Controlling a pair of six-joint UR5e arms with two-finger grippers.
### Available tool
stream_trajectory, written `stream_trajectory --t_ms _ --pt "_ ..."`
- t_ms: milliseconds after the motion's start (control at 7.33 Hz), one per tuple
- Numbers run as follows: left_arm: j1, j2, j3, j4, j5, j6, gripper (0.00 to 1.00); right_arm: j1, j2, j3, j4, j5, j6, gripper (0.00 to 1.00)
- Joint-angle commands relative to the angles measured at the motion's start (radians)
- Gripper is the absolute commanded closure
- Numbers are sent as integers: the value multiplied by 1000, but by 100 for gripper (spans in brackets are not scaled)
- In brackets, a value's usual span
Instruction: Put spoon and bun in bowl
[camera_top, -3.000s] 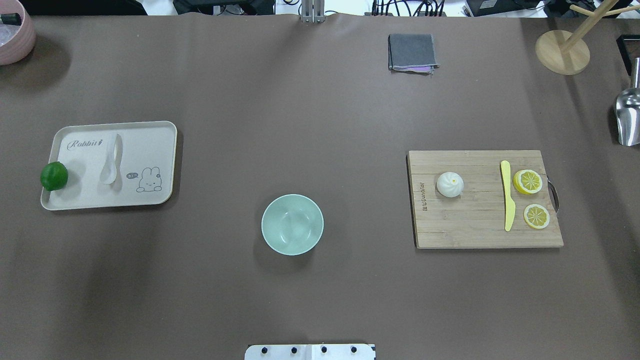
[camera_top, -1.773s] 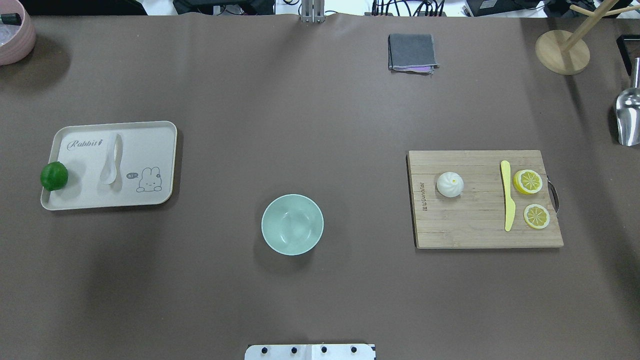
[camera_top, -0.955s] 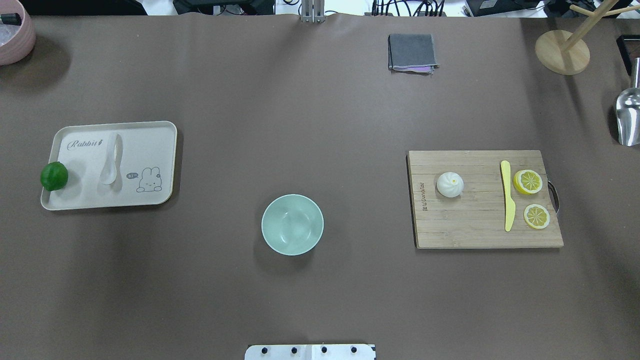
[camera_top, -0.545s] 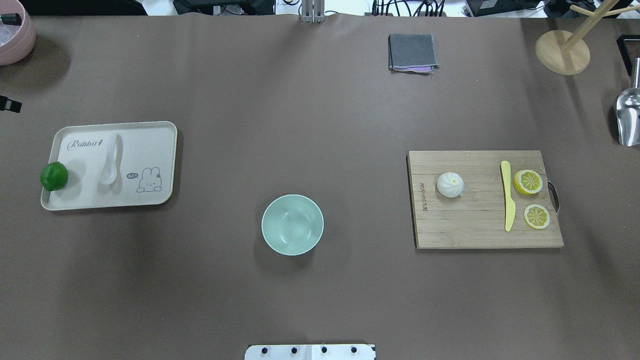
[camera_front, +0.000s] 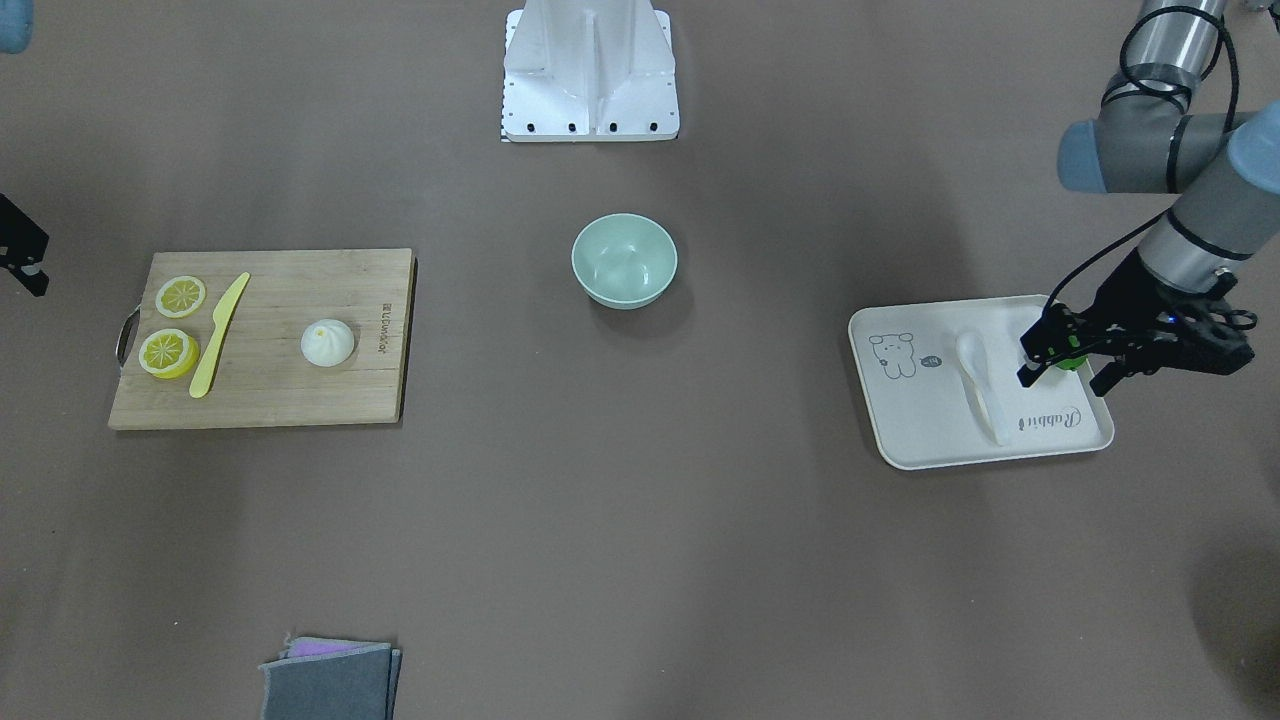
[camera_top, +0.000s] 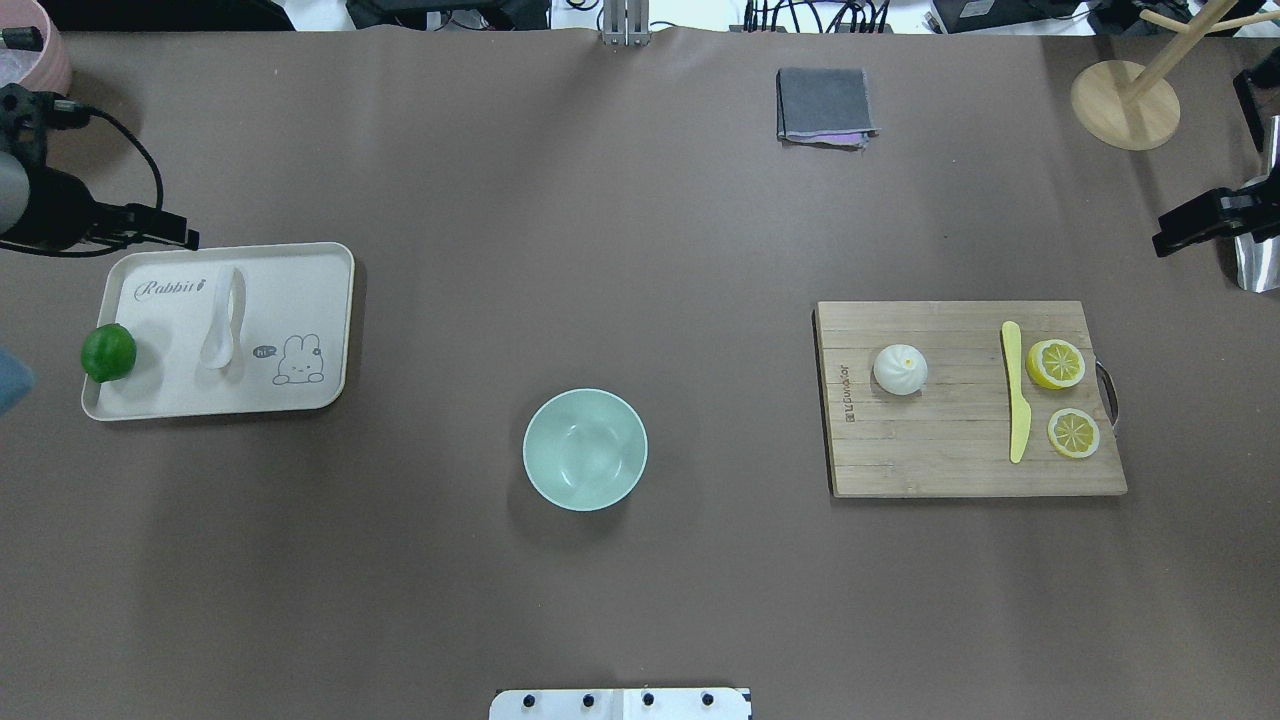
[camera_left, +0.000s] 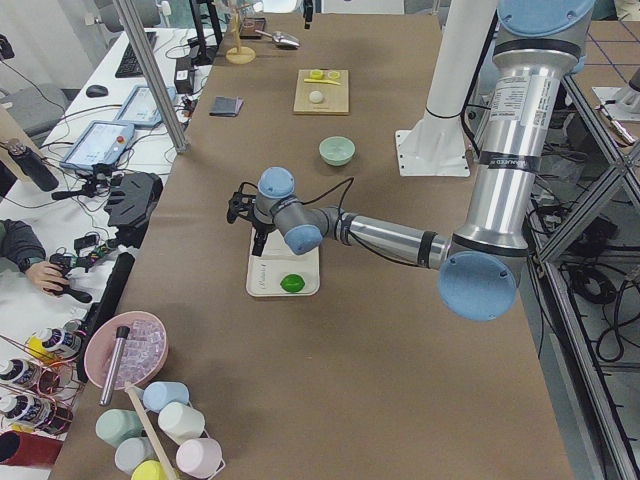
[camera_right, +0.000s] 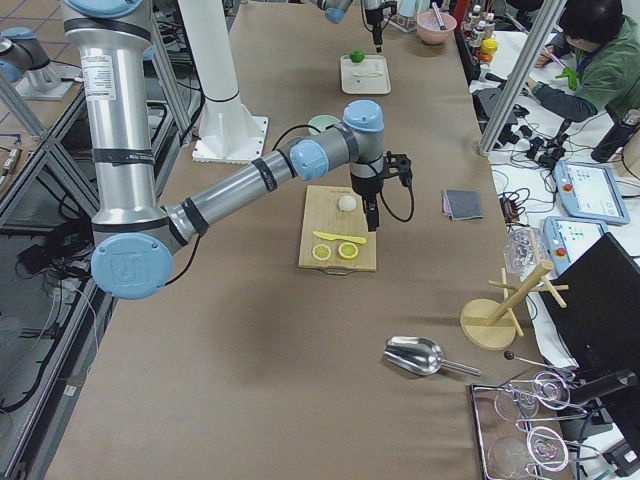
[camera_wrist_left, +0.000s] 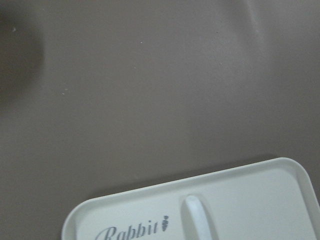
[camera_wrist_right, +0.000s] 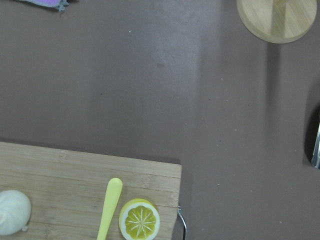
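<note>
- The spoon (camera_top: 222, 320) lies flat on the cream tray (camera_top: 300, 300), scoop toward the robot, with a green lime (camera_top: 108, 352) at the tray's left edge.
- The left gripper (camera_front: 1062, 381) hovers over the tray's far edge close to the spoon's handle, jaws spread, clear of the spoon.
- The bun (camera_top: 900, 369) sits on the wooden cutting board (camera_top: 950, 460), apart from the yellow knife (camera_top: 1015, 400) and two lemon slices (camera_top: 1056, 363).
- The bowl (camera_top: 550, 470) stands upright on the brown surface (camera_top: 640, 250) between tray and board; spoon and bun are both outside it.
- The right gripper (camera_top: 1200, 225) hangs past the board's far right corner, near a metal scoop (camera_top: 1258, 270). Its jaws are open.
</note>
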Motion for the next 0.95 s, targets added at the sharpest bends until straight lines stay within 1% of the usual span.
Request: stream_trajectory --t_ms 0,136,273,409,818 --pt "95 -39 58 -6 106 -44 9 -72 5 -4 44 -69 141 2" --pt "95 -43 79 -11 115 -39 25 -76 5 -2 45 -72 142 2" --pt "97 -42 89 -12 138 -35 37 -77 3 -2 45 -72 142 1" --pt "97 -37 95 -12 139 -34 43 -77 7 -1 46 -72 142 1" --pt "100 -33 90 -12 139 -45 44 -78 7 -4 45 -74 140 1"
